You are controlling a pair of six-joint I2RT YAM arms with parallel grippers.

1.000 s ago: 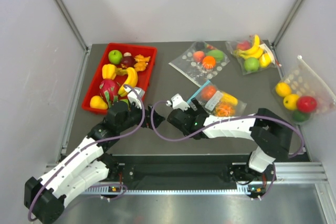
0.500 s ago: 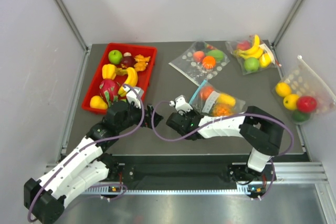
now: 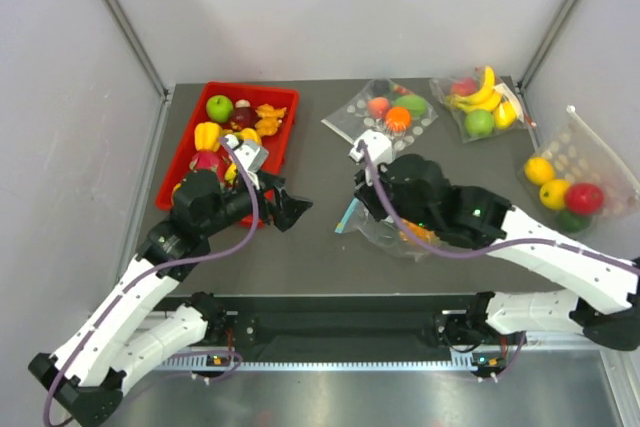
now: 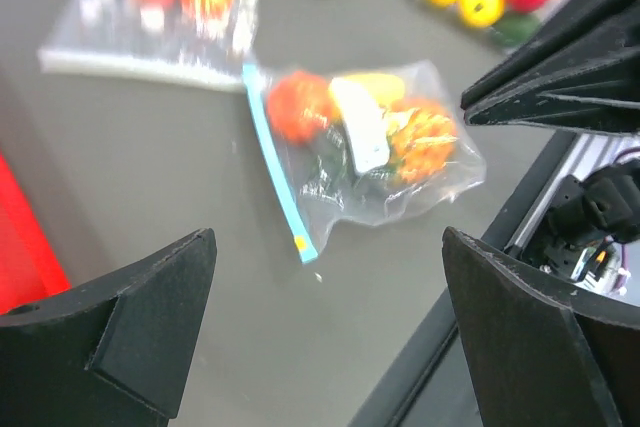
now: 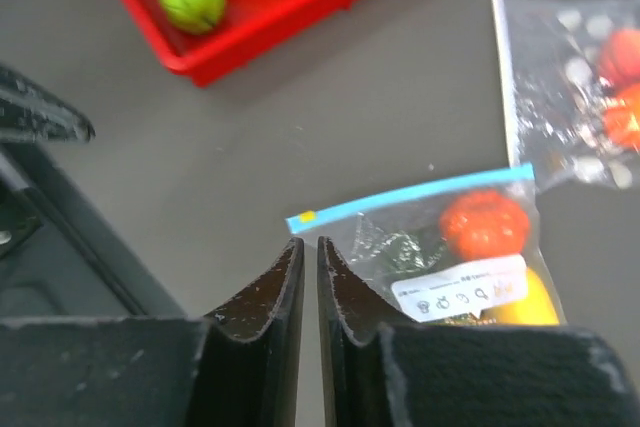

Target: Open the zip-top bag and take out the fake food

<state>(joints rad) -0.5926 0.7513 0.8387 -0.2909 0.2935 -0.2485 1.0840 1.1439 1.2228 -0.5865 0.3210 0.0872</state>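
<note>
We hover over zip-top bag (image 5: 400, 219) w/ right gripper (image 5: 305, 245), jaws clenched, empty; left gripper (image 3: 290, 209) hovers left, jaws released, for a lip.

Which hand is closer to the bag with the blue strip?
Right. The right hand hangs just above the bag; the left hand is off to its left, open.

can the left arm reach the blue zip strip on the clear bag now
Probably yes. The left arm, jaws wide open, faces the teal zip strip of the clear plastic zip-top bag across bare grey table. The right arm, jaws shut, hangs over the bag and may crowd it.
</note>
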